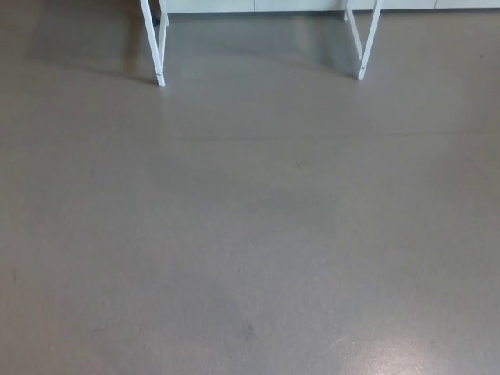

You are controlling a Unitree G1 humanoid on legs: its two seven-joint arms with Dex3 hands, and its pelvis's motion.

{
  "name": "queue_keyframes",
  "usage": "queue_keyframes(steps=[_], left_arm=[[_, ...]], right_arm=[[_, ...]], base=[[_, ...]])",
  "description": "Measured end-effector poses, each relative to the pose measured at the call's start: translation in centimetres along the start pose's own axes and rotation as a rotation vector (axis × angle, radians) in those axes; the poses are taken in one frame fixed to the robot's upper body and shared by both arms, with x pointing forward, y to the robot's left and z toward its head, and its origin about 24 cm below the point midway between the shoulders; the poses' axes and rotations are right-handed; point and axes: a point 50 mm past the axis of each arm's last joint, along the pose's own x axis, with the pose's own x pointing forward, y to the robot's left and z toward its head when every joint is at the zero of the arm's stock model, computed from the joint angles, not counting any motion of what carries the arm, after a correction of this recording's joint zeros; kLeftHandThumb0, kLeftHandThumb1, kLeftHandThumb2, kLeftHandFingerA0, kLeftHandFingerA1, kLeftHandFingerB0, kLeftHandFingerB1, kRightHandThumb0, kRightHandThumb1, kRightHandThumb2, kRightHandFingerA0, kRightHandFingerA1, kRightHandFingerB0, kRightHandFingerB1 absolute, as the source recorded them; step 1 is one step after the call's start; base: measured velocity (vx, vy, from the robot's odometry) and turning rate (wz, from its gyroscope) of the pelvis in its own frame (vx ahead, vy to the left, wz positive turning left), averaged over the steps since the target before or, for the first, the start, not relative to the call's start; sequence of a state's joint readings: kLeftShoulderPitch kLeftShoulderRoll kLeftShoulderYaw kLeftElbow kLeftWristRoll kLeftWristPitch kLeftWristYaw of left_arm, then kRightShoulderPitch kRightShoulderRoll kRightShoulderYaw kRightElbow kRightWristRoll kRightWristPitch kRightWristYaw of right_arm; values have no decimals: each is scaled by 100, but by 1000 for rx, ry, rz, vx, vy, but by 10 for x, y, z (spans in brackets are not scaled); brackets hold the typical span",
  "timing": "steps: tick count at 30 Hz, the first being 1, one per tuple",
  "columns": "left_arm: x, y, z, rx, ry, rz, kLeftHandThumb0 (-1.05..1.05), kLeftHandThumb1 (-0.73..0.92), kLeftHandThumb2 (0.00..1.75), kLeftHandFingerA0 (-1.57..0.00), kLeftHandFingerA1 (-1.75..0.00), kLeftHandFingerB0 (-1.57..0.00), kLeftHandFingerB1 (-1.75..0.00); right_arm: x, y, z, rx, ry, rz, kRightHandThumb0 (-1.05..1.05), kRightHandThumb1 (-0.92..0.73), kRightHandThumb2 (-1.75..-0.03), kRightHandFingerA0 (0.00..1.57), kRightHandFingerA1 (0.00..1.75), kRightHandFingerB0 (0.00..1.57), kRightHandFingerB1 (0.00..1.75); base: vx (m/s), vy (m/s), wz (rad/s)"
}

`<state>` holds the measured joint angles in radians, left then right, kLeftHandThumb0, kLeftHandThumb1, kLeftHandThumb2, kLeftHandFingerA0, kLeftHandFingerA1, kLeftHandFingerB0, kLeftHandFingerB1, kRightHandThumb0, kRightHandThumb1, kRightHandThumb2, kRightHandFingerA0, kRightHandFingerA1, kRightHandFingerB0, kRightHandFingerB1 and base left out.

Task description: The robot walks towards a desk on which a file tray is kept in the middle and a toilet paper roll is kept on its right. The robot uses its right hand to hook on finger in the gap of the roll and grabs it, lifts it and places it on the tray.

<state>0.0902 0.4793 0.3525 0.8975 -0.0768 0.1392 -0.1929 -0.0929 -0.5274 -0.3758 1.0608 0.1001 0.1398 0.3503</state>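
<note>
Viewing from the head-mounted camera, facing forward and tilting steeply down. Taking in mostly grey floor, nearest at the bottom edge. Catching one white desk leg top left and a second desk leg top right, both well away.

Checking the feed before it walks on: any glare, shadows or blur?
Head view: pale glare on the floor at lower right; soft shadow on it around the white desk legs at top; whole picture slightly soft, evenly lit otherwise.

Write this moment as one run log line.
stage: approach | seen: floor, desk legs | tray, roll: not seen | hands: not in view
</note>
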Motion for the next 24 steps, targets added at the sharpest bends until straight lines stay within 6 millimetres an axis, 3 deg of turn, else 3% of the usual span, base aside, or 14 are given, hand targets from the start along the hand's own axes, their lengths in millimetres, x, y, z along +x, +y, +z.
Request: queue_keyframes(steps=[2,3,7,8,9,10,11,12,17,18,19,20,23,24], left_arm=[[-1,1,-2,-34,3,-19,-77,78,107,0,-18,0,-14],[-1,2,-4,-51,6,-29,-66,90,70,-1,-23,-1,-12],[-5,4,-14,-72,29,-62,-69,92,71,0,-23,0,-12],[-5,4,-16,-74,34,-69,-78,81,113,0,-20,0,-14],[-5,4,-17,-81,41,-73,-78,81,113,0,-20,0,-14],[-5,4,-19,-90,48,-78,-83,82,111,-2,-18,0,-10],[-4,3,-19,-96,51,-81,-83,82,111,-2,-18,0,-10],[-4,3,-19,-101,53,-82,-88,84,111,-5,-22,-3,-5],[-3,3,-21,-130,64,-98,-79,80,111,0,-18,0,-13],[-3,2,-24,-132,75,-102,-84,83,111,0,-14,0,-8],[-4,2,-24,-133,77,-103,-79,79,112,0,-19,0,-14],[-3,3,-23,-131,73,-104,-77,75,95,0,-13,0,-2],[-4,2,-18,-127,52,-110,-76,73,94,0,-11,0,0],[-4,1,-21,-128,59,-112,-80,76,97,0,-10,0,0]], right_arm=[[-1,-2,-2,-9,12,20,-43,-53,-78,1,33,0,12],[-2,-2,-2,-6,8,29,-34,-59,-62,1,30,0,16],[-6,-3,-4,-29,2,49,-46,-54,-77,4,43,1,12],[-7,-3,-3,-36,1,52,-46,-61,-61,8,39,1,14],[-7,-3,-2,-42,0,55,-46,-61,-61,8,39,1,14],[-7,-2,-2,-53,1,59,-27,-64,-61,0,1,0,0],[-8,-2,-3,-31,1,65,-27,-64,-61,0,1,0,0],[-8,-4,-4,4,-3,72,-58,-55,-79,1,39,0,2],[-10,-3,-6,-32,14,92,-51,-54,-79,0,22,0,4],[-10,-4,-6,-33,11,90,-42,-62,-59,0,4,0,1],[-10,-5,-6,-25,9,90,-52,-50,-78,0,34,0,12],[-11,-6,-7,-18,7,90,-54,-50,-79,1,36,0,12],[-13,-8,-11,-29,14,76,-47,-57,-64,5,38,0,11],[-13,-9,-11,-33,12,73,-57,-54,-79,1,37,0,4]], base=[[0,0,0],[0,0,0],[0,0,0],[0,0,0],[0,0,0],[0,0,0],[0,0,0],[0,0,0],[46,-6,-6],[164,3,5],[0,0,0],[0,0,0],[-31,51,10],[0,0,0]])
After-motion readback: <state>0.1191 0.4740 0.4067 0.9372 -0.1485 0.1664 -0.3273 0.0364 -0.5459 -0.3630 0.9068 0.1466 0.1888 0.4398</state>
